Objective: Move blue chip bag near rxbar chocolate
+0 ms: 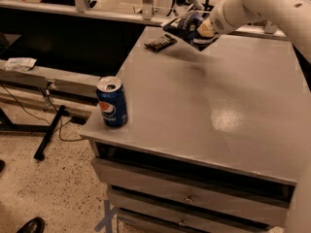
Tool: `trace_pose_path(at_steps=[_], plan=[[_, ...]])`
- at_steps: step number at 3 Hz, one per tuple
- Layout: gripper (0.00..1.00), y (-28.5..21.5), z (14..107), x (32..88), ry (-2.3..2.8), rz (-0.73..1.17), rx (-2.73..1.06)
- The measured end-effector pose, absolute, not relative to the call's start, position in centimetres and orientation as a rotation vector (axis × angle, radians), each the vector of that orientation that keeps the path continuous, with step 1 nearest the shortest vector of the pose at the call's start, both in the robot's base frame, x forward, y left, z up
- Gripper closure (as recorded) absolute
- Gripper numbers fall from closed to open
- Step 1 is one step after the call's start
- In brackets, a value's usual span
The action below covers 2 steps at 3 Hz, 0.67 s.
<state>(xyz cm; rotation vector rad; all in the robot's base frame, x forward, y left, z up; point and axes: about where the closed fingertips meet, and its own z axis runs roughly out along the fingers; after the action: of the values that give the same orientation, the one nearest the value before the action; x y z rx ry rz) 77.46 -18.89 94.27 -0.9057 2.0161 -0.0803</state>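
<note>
The Pepsi can point(112, 102) stands at the table's point(218, 106) near corner, well away from the gripper point(203, 31). The gripper hangs above the far edge, clamped on the blue chip bag point(183, 23), which is off the surface. The rxbar chocolate point(160, 42) lies just beyond the bag's free end, so the bag should come down gently and be let go short of the bar, not on it.

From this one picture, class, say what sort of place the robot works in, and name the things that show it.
Probably an office or lab workroom: a grey drawer cabinet, a speckled floor with trailing cables. The gripper holds the blue chip bag over the cabinet's far edge, beside the rxbar chocolate.
</note>
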Motion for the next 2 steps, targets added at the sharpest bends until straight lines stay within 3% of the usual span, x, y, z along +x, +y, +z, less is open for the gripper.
trace_pose_path(at_steps=[2], plan=[[1.00,-16.6,91.7,82.9,2.133,-0.080,-0.736]])
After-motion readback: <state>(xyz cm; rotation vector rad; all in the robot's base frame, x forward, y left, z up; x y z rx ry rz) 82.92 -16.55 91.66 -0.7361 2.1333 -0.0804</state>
